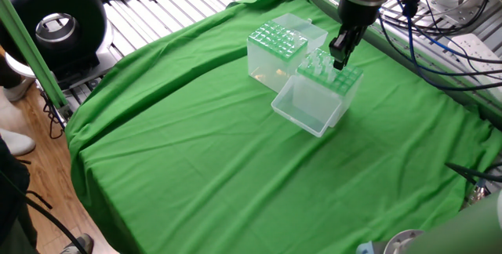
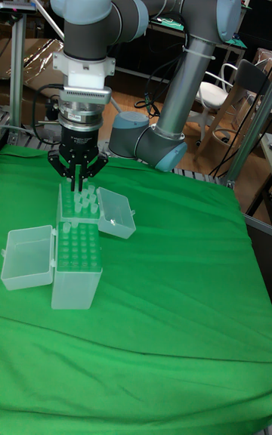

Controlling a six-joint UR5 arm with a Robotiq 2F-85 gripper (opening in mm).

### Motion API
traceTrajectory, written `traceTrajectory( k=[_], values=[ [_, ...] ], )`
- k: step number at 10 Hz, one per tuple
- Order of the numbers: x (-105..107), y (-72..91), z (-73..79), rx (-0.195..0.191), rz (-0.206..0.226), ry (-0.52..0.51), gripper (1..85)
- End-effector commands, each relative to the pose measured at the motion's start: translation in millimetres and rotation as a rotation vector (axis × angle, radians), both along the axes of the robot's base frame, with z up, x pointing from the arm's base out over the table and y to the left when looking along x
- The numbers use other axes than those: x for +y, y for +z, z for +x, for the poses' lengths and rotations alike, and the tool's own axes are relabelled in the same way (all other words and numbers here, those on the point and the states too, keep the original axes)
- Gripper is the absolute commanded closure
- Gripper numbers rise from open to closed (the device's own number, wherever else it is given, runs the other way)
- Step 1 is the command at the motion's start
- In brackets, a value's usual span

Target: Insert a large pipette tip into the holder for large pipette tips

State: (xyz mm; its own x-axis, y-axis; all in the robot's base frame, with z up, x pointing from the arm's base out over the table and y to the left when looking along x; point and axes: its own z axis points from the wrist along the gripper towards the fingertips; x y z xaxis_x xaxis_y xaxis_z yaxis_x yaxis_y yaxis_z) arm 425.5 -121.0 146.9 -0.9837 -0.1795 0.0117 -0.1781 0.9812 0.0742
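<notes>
Tool [image 2: 77, 184] fingers look nearly closed, perhaps pinching a tip; keep it vertical and centred over one hole of the holder [image 2: 76, 212].

The holder [image 1: 345, 83], a translucent box with a green hole-grid top, is set upright, its clear lid [image 1: 304, 107] swung open.

Table cover [image 1: 196, 152]: matt green cloth, creased, at frame centre. Holder for large pipette tips [image 1: 276, 48]: translucent plastic, slightly glossy, green top plate. Second tip box [image 1: 325, 81]: frosted clear plastic, lid open. Gripper [image 2: 78, 187]: black, matt fingers. Arm [image 2: 189, 42]: smooth grey casing, satin sheen. Frame rails [image 1: 169, 7], upper left: ribbed bare metal.
</notes>
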Motion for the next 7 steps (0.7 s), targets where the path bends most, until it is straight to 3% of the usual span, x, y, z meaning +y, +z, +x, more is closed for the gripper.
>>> traceTrajectory(
  k=[1,7],
  values=[
    [-1,14.5,-4.7,0.003,-0.008,-0.027,73.3],
    [1,66.3,-16.3,0.051,-0.030,-0.032,76.3]
  ],
)
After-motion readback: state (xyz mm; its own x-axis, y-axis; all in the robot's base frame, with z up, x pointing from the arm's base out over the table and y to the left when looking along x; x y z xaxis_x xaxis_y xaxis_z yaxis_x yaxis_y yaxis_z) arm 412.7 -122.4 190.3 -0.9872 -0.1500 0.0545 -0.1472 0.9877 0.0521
